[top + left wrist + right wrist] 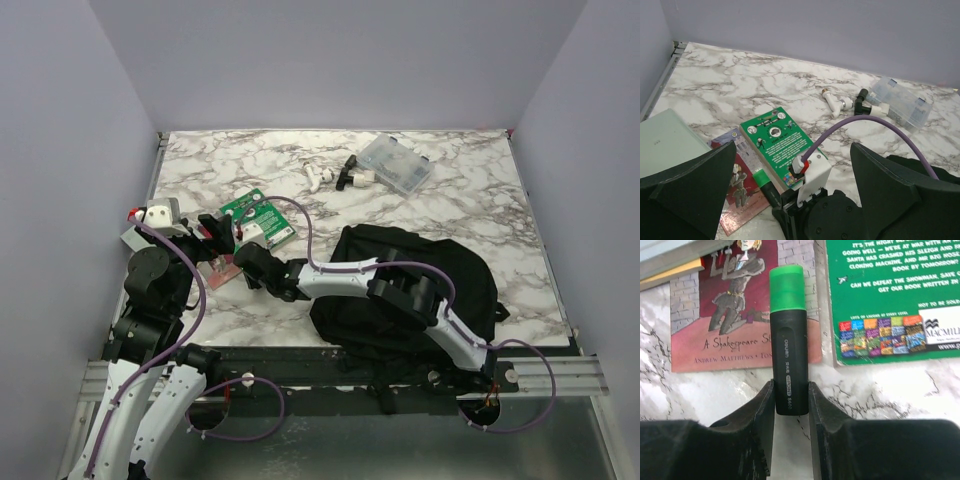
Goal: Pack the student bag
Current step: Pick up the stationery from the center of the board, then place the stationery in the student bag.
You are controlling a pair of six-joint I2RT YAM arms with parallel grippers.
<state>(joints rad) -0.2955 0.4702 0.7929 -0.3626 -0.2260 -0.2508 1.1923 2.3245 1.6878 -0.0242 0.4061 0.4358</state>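
The student bag (420,270), a large black backpack, lies at the near right of the table. A black highlighter with a green cap (789,355) lies across the edge of a red Shakespeare book (720,315), beside a green book (890,295). My right gripper (791,390) has a finger pressed against each side of the highlighter's black end. The right arm reaches left from the bag, so this gripper (243,262) sits by the books. My left gripper (794,150) hangs wide open high above the table, to the left of it, holding nothing.
A pale grey-green book (665,145) lies at the left edge. A clear compartment box (395,163) and white and black pipe fittings (340,177) sit at the back. The right arm's purple cable (865,122) arcs over the green book (775,140).
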